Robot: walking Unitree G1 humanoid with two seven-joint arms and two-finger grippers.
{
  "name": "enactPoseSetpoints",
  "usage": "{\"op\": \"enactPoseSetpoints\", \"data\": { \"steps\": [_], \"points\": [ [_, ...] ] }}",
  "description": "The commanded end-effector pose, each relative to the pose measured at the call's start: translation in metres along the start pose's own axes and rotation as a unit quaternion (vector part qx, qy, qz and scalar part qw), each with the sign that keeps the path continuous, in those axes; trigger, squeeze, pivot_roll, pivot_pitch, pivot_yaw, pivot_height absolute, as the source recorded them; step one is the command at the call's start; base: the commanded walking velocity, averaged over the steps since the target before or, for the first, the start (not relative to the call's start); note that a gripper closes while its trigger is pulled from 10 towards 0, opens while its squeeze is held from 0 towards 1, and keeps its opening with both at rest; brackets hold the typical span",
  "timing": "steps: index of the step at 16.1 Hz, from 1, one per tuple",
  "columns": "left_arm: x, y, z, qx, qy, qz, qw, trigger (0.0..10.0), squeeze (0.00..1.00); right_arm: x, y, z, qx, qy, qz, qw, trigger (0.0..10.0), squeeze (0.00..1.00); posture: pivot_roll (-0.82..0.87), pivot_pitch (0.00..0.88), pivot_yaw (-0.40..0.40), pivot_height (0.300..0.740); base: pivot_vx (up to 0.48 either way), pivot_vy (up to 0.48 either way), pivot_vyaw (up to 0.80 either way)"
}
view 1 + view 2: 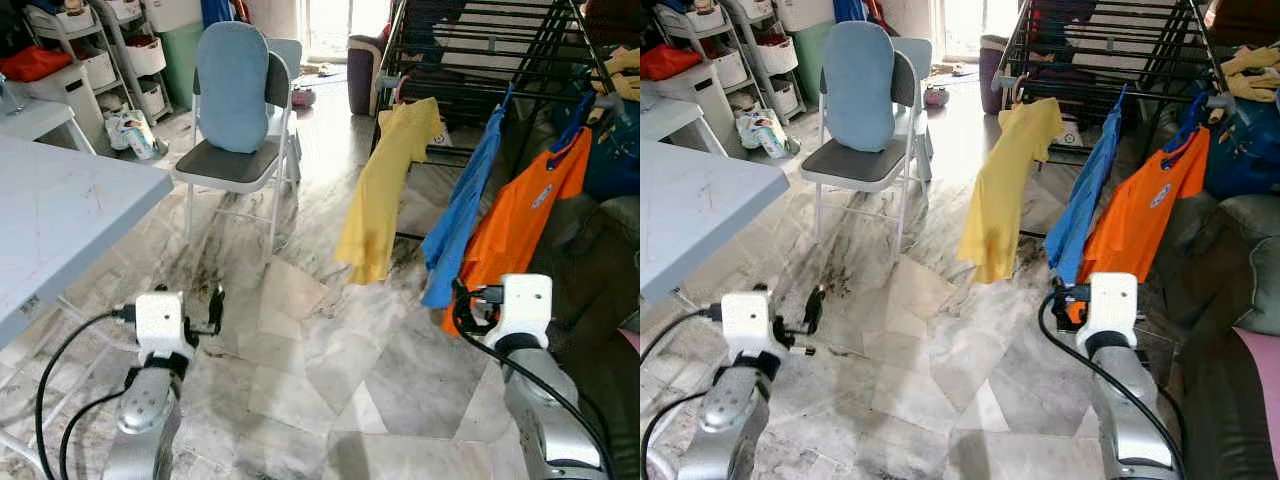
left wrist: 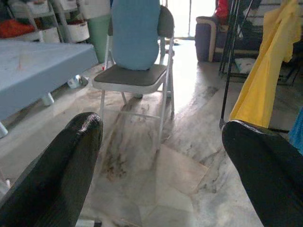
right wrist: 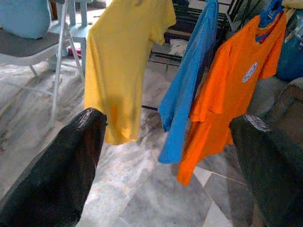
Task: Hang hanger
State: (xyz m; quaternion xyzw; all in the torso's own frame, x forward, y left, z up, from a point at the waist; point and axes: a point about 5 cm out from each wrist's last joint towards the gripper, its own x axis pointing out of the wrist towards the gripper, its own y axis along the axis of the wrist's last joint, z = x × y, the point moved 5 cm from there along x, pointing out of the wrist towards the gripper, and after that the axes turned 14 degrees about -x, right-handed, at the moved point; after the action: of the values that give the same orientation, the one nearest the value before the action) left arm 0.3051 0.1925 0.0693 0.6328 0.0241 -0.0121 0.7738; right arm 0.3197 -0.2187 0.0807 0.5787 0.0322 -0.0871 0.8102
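Marble floor (image 1: 330, 340), grey-veined, stained dark near the folding chair (image 1: 240, 110). Head view: drying rack (image 1: 480, 50) beyond the chair carries yellow shirt (image 1: 385, 185), blue shirt (image 1: 465, 205) and orange shirt (image 1: 520, 215) on a blue hanger (image 1: 577, 122); white table (image 1: 60, 210) opposite.
Left wrist: left gripper (image 2: 161, 165) fingers apart, facing the chair.
Right wrist: right gripper (image 3: 165, 156) fingers apart, empty, facing the shirts.

Silver arms, white wrist boxes, black cables, black fingers (image 2: 57, 175).
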Motion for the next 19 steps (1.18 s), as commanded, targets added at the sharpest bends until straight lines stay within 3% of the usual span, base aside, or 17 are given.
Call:
{"op": "enactPoseSetpoints", "data": {
  "steps": [1, 10, 14, 19],
  "points": [
    [0.000, 0.002, 0.004, -0.006, -0.020, -0.009, 1.000, 10.0, 0.00, 0.000, 0.005, -0.005, 0.013, 0.006, 0.015, 1.000, 10.0, 0.00, -0.14, 0.000, 0.049, 0.740, 0.000, 0.000, 0.00],
    [0.003, -0.005, 0.024, -0.029, -0.067, -0.021, 0.997, 10.0, 0.00, -0.005, -0.002, -0.006, 0.025, -0.001, 0.005, 1.000, 10.0, 0.00, -0.17, 0.000, 0.061, 0.740, 0.000, 0.000, 0.00],
    [0.006, -0.004, 0.026, -0.026, -0.077, -0.022, 0.996, 10.0, 0.00, -0.004, -0.001, -0.019, 0.035, 0.005, 0.004, 0.999, 10.0, 0.00, -0.16, 0.000, 0.067, 0.740, 0.267, 0.000, -0.31],
    [0.003, -0.005, 0.030, -0.027, -0.082, -0.025, 0.996, 10.0, 0.00, -0.003, -0.002, -0.021, 0.039, 0.003, 0.003, 0.999, 10.0, 0.00, -0.15, 0.000, 0.074, 0.740, 0.311, 0.053, -0.42]
  ]
}}
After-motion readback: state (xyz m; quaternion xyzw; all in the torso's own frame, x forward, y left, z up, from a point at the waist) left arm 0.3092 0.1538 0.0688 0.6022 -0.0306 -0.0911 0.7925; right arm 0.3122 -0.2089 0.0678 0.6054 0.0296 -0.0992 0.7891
